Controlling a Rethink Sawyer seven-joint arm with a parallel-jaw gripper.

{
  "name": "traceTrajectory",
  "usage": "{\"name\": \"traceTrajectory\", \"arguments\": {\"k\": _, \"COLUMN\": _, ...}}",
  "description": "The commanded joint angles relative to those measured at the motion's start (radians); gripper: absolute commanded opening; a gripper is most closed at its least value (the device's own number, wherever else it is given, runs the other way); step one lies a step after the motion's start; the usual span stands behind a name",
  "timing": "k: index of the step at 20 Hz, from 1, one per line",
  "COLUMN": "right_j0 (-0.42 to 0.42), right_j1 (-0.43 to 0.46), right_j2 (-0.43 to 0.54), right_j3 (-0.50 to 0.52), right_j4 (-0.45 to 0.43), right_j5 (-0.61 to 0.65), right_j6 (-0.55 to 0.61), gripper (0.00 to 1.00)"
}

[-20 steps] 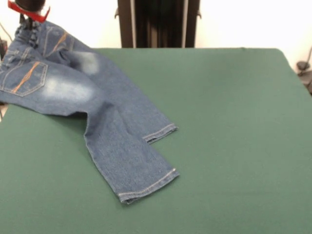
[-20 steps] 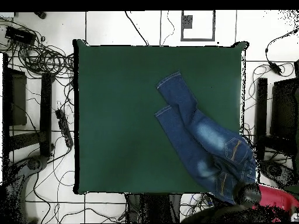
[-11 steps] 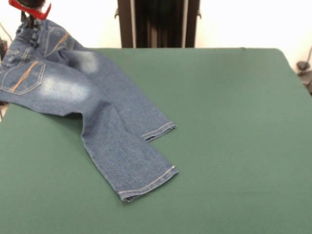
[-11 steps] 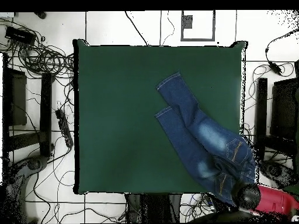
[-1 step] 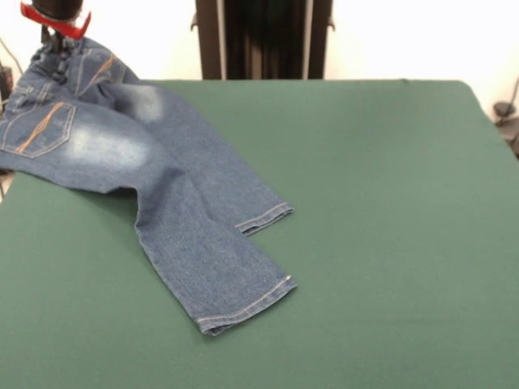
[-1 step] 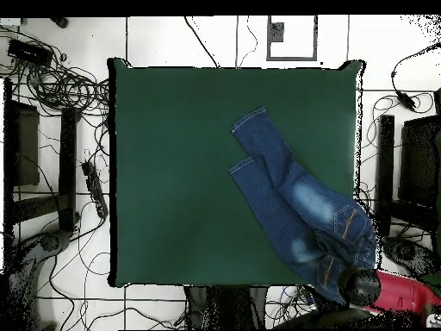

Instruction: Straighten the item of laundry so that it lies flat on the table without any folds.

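The item of laundry [image 5: 174, 182], a small pair of blue jeans, lies on the green table [image 5: 389, 203] at the left. Its two legs lie side by side, with their hems toward the table's middle. The waist is lifted at the far left corner and hangs partly past the table's edge. My gripper [image 5: 55, 42], with a red part above it, is shut on the waistband there. From overhead, the jeans [image 6: 297, 202] run diagonally to the table's [image 6: 172, 172] bottom right corner, where the gripper [image 6: 362, 286] sits over the waistband.
A black upright column [image 5: 261, 39] stands behind the table's far edge. In the overhead view, cables [image 6: 60, 86] lie on the floor to the left, and dark stands [image 6: 396, 172] flank the right side.
My gripper has shifted slightly along the table's edge toward the column, taking the waistband with it. The leg hems have crept a little the other way.
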Motion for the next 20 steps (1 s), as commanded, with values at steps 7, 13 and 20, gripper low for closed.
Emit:
{"name": "traceTrajectory", "arguments": {"k": 7, "right_j0": 0.059, "right_j1": 0.061, "right_j2": 0.144, "right_j3": 0.037, "right_j4": -0.013, "right_j5": 0.036, "right_j6": -0.002, "gripper": 0.0}}
{"name": "traceTrajectory", "arguments": {"k": 13, "right_j0": 0.057, "right_j1": 0.059, "right_j2": 0.15, "right_j3": 0.038, "right_j4": -0.006, "right_j5": 0.046, "right_j6": -0.007, "gripper": 1.0}}
{"name": "traceTrajectory", "arguments": {"k": 20, "right_j0": 0.052, "right_j1": 0.053, "right_j2": 0.158, "right_j3": 0.047, "right_j4": -0.004, "right_j5": 0.044, "right_j6": -0.012, "gripper": 1.0}}
